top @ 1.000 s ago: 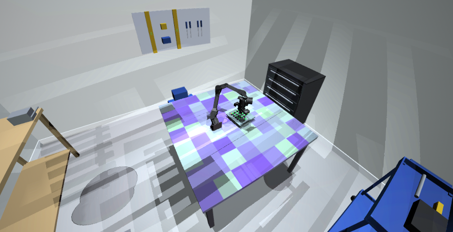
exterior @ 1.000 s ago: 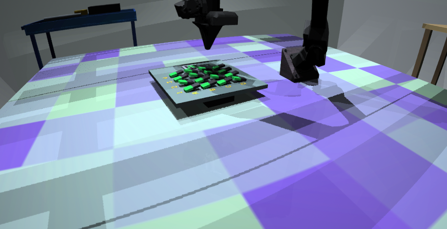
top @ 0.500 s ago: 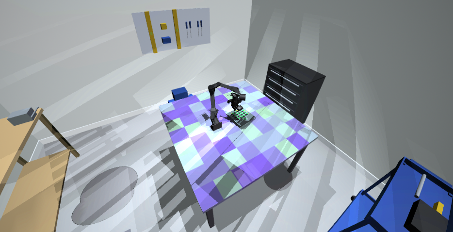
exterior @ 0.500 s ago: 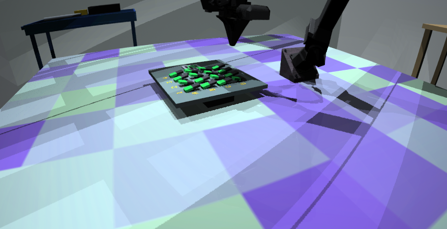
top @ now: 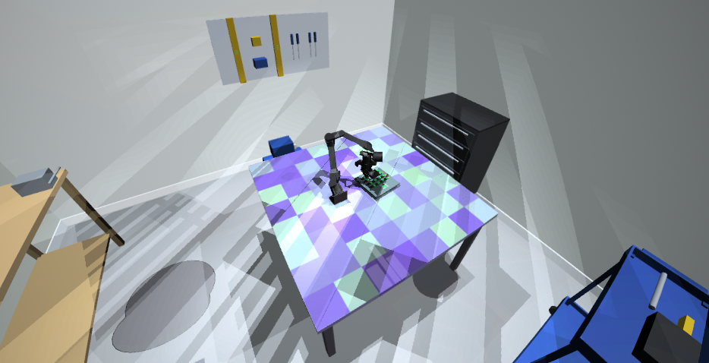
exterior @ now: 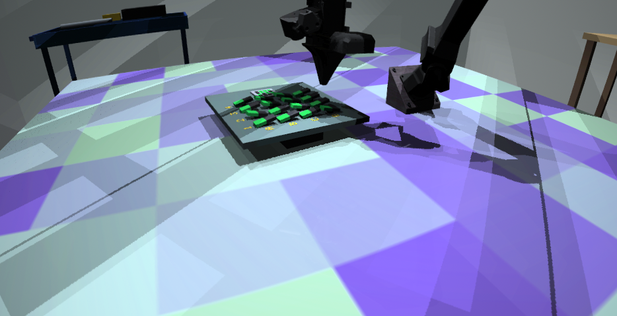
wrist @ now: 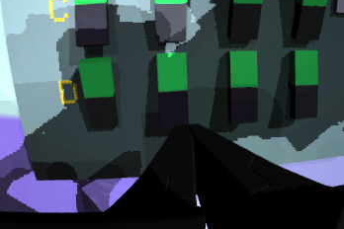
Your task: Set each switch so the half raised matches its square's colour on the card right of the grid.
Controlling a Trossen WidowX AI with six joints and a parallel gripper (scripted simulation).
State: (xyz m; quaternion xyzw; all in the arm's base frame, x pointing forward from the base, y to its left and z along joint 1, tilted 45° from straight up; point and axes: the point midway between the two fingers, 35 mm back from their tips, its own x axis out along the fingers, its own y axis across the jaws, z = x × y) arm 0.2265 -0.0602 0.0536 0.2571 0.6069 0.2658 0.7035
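Observation:
The switch panel (top: 389, 187) (exterior: 215, 100) (wrist: 89, 155) carries a grid of rocker switches with green far halves and dark grey near halves. My gripper (top: 372, 175) (exterior: 323, 83) (wrist: 187, 135) is shut and empty, its tips pointing down above the panel. In the wrist view the tips appear at the near end of the second switch (wrist: 173, 81) from the left in row D. The exterior view shows them above the switch tops. The first row D switch (wrist: 97, 86) is left of them. The small card (exterior: 261, 92) is at the panel's back left in the exterior view; its colours are too small to read.
The panel stands on the patchwork table (top: 347, 228) (exterior: 259, 201), beside the arm's base (top: 338, 197) (exterior: 413, 91). Row C switches (wrist: 170, 5) are beyond row D in the wrist view. A black drawer cabinet (top: 458, 137) stands behind the table.

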